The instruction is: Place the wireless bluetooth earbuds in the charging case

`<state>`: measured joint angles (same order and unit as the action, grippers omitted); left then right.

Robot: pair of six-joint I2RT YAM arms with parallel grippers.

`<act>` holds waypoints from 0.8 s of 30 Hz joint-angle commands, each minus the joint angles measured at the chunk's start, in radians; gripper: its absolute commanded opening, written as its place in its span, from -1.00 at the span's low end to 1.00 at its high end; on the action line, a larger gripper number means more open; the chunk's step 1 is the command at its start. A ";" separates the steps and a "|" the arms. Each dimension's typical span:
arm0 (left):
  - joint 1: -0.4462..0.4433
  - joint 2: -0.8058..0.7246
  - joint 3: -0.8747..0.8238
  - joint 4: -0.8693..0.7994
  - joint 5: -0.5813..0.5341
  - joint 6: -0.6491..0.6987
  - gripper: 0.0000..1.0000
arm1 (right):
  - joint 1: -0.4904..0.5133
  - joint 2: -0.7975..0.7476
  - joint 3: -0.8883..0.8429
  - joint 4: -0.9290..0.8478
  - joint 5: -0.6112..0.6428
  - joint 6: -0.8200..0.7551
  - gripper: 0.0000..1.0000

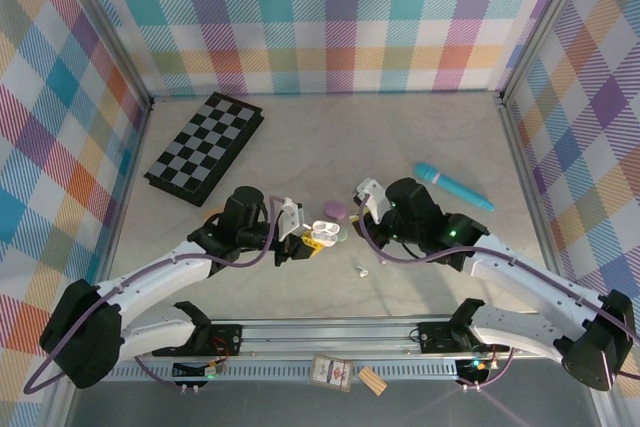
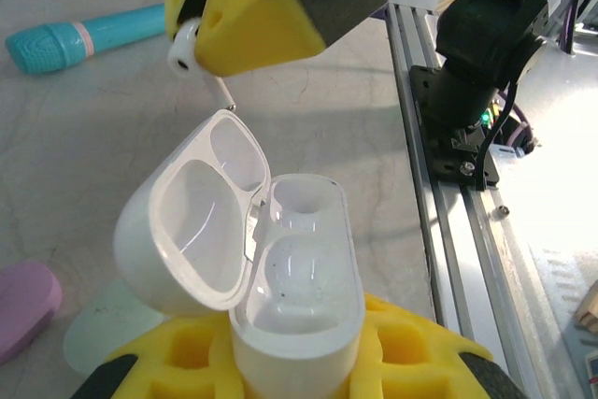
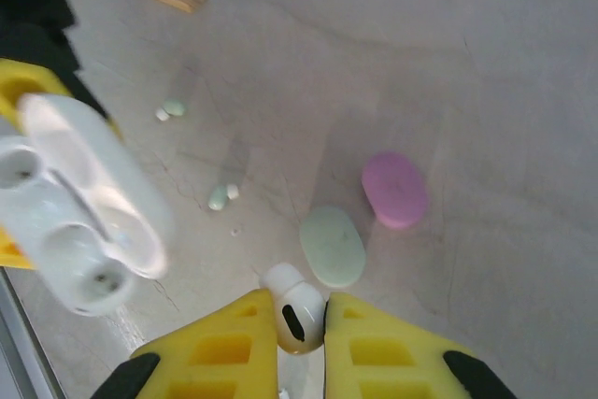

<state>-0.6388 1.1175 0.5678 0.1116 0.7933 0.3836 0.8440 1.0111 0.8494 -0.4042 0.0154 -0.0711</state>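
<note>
1. Left hand (image 2: 297,366): closed on the glossy white pebble-shaped charging case (image 2: 299,268), held above the grey desk (image 1: 300,147) toward its near edge. The lid is hinged open and both empty sockets are turned up to receive an earbud.
2. Right hand (image 3: 300,334): gripping a white wireless earbud (image 2: 184,49), stem angled down just above the open lid. The earbud is not yet seated.
3. Small pale green and white earbuds (image 3: 224,195): loose on the desk, presumably next.
4. Purple case (image 3: 394,189) and pale green case (image 3: 332,245): lying side by side mid-desk.

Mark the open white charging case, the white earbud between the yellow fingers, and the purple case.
open white charging case (image 2: 299,292): left wrist view, inside of its base.
white earbud (image 3: 297,307): right wrist view, middle of its body.
purple case (image 3: 395,190): right wrist view, centre of its top.
</note>
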 commanded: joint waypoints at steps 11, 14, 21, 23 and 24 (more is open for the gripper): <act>0.013 0.060 0.044 0.054 0.054 -0.091 -0.91 | 0.075 0.020 0.056 0.065 -0.053 -0.148 -0.71; 0.015 0.063 0.040 0.062 0.064 -0.096 -0.91 | 0.085 0.030 0.050 0.087 -0.064 -0.148 -0.72; 0.022 0.061 0.034 0.092 0.072 -0.119 -0.91 | 0.093 0.057 0.040 0.091 -0.066 -0.157 -0.71; 0.022 0.058 0.032 0.101 0.079 -0.124 -0.91 | 0.094 0.061 0.038 0.088 -0.061 -0.163 -0.71; 0.023 0.054 0.030 0.106 0.080 -0.127 -0.91 | 0.094 0.063 0.035 0.085 -0.056 -0.166 -0.71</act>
<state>-0.6254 1.1782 0.5865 0.1669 0.8299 0.2726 0.9310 1.0691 0.8776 -0.3401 -0.0303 -0.2081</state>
